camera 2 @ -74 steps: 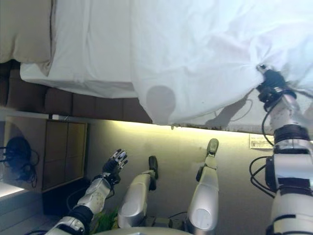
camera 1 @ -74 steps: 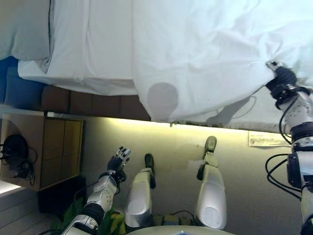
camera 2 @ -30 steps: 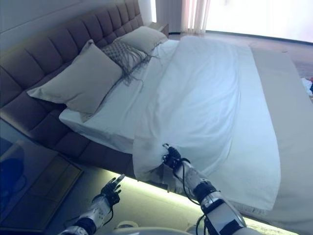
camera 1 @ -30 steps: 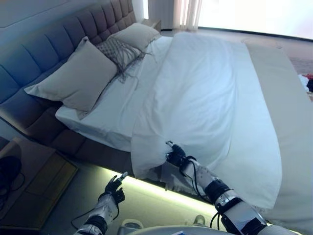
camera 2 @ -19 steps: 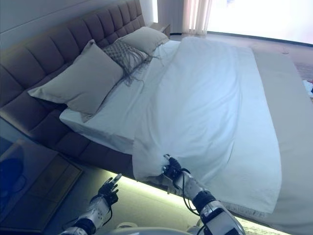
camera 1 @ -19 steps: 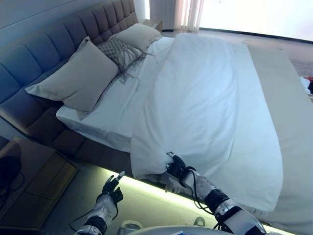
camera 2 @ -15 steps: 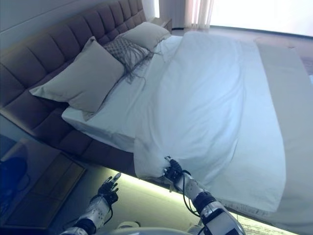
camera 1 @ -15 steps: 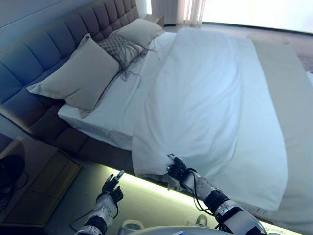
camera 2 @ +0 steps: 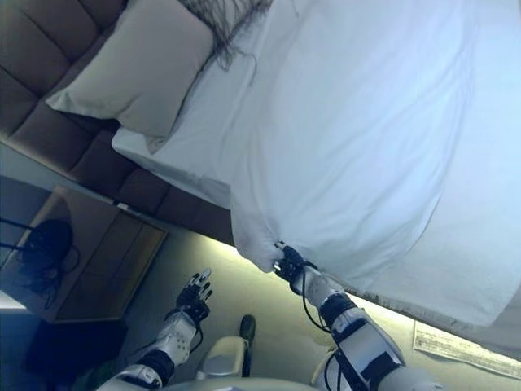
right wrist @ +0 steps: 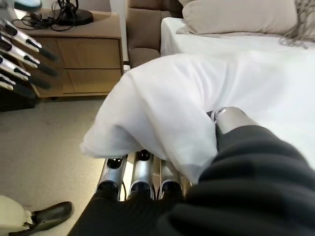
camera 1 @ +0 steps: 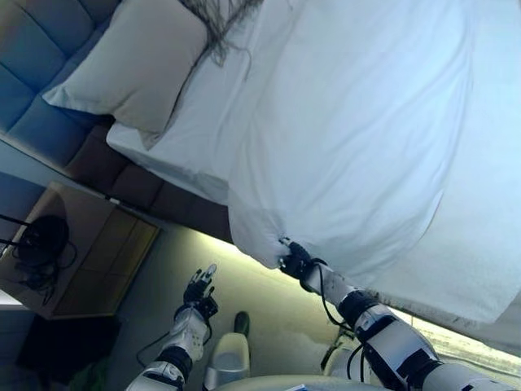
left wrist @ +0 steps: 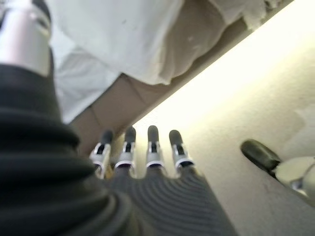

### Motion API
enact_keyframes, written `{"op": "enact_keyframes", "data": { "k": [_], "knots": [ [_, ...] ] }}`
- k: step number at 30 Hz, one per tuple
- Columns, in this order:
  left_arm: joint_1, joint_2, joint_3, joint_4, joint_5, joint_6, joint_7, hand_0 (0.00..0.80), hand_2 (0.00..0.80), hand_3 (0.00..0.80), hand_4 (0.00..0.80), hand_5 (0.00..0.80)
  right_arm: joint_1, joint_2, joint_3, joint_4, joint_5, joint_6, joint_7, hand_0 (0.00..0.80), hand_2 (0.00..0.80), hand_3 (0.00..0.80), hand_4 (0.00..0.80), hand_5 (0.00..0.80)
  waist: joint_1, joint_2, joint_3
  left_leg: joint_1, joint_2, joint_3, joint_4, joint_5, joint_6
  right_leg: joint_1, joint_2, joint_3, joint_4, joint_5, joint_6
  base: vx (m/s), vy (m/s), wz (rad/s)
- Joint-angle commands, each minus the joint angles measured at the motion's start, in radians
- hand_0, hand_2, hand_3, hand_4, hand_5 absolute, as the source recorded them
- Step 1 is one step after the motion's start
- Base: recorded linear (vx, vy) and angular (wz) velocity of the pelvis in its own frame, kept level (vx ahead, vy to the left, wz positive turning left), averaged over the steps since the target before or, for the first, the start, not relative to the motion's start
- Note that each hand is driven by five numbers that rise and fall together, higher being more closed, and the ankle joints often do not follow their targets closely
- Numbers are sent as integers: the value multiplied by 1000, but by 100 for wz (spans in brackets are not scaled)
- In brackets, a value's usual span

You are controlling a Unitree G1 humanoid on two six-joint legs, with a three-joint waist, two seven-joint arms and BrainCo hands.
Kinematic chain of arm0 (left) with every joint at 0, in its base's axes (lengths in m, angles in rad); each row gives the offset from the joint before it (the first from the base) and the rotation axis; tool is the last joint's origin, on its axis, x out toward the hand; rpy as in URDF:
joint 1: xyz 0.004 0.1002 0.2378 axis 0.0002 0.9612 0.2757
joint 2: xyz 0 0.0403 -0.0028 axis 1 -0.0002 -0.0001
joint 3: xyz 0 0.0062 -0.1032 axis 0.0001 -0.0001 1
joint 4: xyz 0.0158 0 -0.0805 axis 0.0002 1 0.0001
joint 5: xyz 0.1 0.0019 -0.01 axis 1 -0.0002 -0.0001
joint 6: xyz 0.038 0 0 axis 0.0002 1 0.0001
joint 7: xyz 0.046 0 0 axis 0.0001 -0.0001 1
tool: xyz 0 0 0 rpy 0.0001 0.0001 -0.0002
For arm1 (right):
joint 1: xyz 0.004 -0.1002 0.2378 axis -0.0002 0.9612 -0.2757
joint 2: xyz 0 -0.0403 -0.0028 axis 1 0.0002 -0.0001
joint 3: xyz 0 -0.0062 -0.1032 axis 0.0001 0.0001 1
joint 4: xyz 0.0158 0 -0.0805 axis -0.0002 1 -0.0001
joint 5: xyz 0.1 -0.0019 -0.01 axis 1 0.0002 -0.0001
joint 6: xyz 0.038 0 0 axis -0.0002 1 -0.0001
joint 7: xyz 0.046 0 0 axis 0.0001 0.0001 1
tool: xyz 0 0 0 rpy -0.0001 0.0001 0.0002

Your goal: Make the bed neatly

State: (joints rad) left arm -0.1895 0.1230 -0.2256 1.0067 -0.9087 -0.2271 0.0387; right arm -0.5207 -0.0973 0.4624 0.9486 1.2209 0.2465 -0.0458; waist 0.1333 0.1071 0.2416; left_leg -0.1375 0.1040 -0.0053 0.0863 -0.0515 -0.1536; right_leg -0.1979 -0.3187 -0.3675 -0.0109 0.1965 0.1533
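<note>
A white duvet (camera 1: 358, 138) covers most of the bed and hangs over its near side. My right hand (camera 1: 295, 261) is shut on the duvet's near corner at the bed's side edge. In the right wrist view the cloth (right wrist: 162, 108) drapes over that hand, with the fingers (right wrist: 140, 179) curled beneath it. My left hand (camera 1: 201, 287) hangs open and empty above the floor beside the bed, fingers (left wrist: 152, 147) straight. A beige pillow (camera 1: 130, 69) lies on the bare white sheet (camera 1: 199, 130) by the padded headboard (camera 1: 32, 73).
A wooden nightstand (camera 1: 89, 261) with a black object and cables (camera 1: 37, 240) stands left of the bed. A fringed grey throw (camera 1: 220, 20) lies near the pillow. A lit strip runs under the bed frame. A paper sheet (camera 2: 444, 338) lies on the floor.
The camera has tilted down, so the whole picture has shifted. My right hand keeps its hold on the duvet corner at the bed's side. My left hand stays open.
</note>
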Motion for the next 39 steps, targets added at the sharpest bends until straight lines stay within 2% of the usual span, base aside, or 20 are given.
{"op": "enact_keyframes", "data": {
  "k": [1, 4, 14, 23, 25, 29, 33, 35, 39],
  "knots": [
    [-118, 29, -26, -23, -37, -45, -7, 0, 0, 0, 0, 0, -19, 206, 116, 22, 24, 212, 81, 0, 0, 0, 0, 0, 62, -11, 105, -72, -23, 9, -105, 197, 40, 42, -99, 62, 40, 20, 55, -35, 22, 1],
    [-125, 36, -24, -20, -32, -40, -3, 0, 0, 0, 0, 0, -25, 203, 113, 38, 26, 255, 78, 0, 0, 0, 0, 0, 67, -14, 110, -79, -25, 9, -103, 196, 41, 39, -101, 58, 34, 27, 59, -4, -10, 0],
    [-145, 51, -16, 8, -16, -43, -14, 0, 0, 0, 0, 0, -31, 175, 102, 98, -48, 325, 120, 0, 0, 0, 0, 0, 64, -28, 97, -72, -18, 15, -95, 190, 42, 48, -95, 63, 22, 31, 63, 17, -31, 0],
    [-144, 53, -19, 5, 5, -45, -11, 0, 0, 0, 0, 0, -5, 153, 107, 120, -131, 356, 145, 0, 0, 0, 0, 0, 57, -31, 91, -61, -12, 24, -96, 186, 40, 52, -91, 62, 19, 29, 65, 14, -14, 0],
    [-147, 57, -17, 7, 3, -40, -7, 0, 0, 0, 0, 0, 3, 138, 110, 127, -164, 327, 118, 0, 0, 0, 0, 0, 52, -31, 91, -62, -10, 28, -95, 185, 40, 50, -91, 64, 21, 28, 66, 0, 0, 0],
    [-150, 64, -4, 20, 5, -42, -16, 0, 0, 0, 0, 0, -4, 82, 45, 186, -205, 208, 58, 0, 0, 0, 0, 0, 38, -32, 99, -59, -8, 33, -97, 181, 40, 42, -86, 72, 25, 24, 63, 0, 0, 0],
    [-146, 66, 12, 21, 8, -40, -16, 0, 0, 0, 0, 0, -2, -1, -66, 230, -239, 18, 99, 0, 0, 0, 0, 0, 17, -32, 106, -51, -6, 43, -102, 176, 39, 40, -78, 80, 22, 23, 60, 2, -3, -2],
    [-143, 65, 19, 24, 7, -41, -22, 0, 0, 0, 0, 0, -5, -34, -114, 232, -260, -57, 116, 0, 0, 0, 0, 0, 7, -31, 107, -45, -6, 46, -103, 172, 39, 38, -77, 88, 24, 22, 58, 19, 11, -4],
    [-133, 68, 26, 8, -16, -41, -28, 0, 0, 0, 0, 0, -7, -126, -195, 230, -428, -190, 147, 0, 0, 0, 0, 0, -23, -22, 116, -39, -12, 62, -103, 164, 40, 21, -77, 110, 34, 15, 57, 11, 55, -11]
  ]
}}
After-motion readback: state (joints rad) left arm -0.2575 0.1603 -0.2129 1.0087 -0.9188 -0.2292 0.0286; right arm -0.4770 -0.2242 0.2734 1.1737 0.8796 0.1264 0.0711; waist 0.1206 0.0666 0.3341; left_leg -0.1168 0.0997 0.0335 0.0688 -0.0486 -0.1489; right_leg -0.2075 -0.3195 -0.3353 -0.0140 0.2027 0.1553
